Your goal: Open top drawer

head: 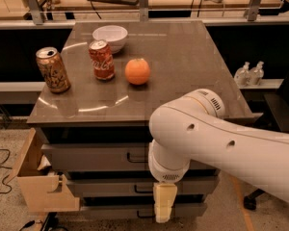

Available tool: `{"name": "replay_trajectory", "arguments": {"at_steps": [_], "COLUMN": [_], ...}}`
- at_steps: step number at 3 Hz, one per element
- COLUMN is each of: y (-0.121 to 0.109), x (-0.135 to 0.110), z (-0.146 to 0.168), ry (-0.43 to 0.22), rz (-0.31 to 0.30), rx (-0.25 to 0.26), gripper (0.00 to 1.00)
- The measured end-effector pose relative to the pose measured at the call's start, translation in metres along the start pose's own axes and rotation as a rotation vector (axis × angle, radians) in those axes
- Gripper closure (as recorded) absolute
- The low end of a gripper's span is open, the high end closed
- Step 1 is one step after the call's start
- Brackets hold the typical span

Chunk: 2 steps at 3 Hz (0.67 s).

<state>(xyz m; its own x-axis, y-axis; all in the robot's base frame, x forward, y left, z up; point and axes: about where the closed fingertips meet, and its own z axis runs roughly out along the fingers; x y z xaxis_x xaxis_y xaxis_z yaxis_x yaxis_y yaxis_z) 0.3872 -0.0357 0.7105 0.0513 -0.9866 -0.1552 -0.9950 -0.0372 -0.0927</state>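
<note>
The top drawer is the uppermost grey front of three under the cabinet top. It sits flush and shut. Its dark loop handle shows at centre, with its right end hidden behind my arm. My gripper hangs as a cream-coloured piece below the white wrist. It is in front of the two lower drawers, below and a little right of the top drawer's handle. My large white arm covers the right part of the top drawer front.
On the cabinet top stand a gold can, a red cola can, an orange and a white bowl. A tan box juts out at the lower left. Two small bottles and a dark chair are at the right.
</note>
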Motion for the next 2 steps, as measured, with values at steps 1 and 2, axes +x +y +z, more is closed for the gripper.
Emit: {"name": "replay_trajectory", "arguments": {"at_steps": [1, 2], "y": [0.000, 0.000], "x": [-0.009, -0.015], "z": [0.012, 0.025], "ry": [0.009, 0.021], "rz": [-0.019, -0.034], "rx": [-0.021, -0.040], "gripper": [0.00, 0.00]}}
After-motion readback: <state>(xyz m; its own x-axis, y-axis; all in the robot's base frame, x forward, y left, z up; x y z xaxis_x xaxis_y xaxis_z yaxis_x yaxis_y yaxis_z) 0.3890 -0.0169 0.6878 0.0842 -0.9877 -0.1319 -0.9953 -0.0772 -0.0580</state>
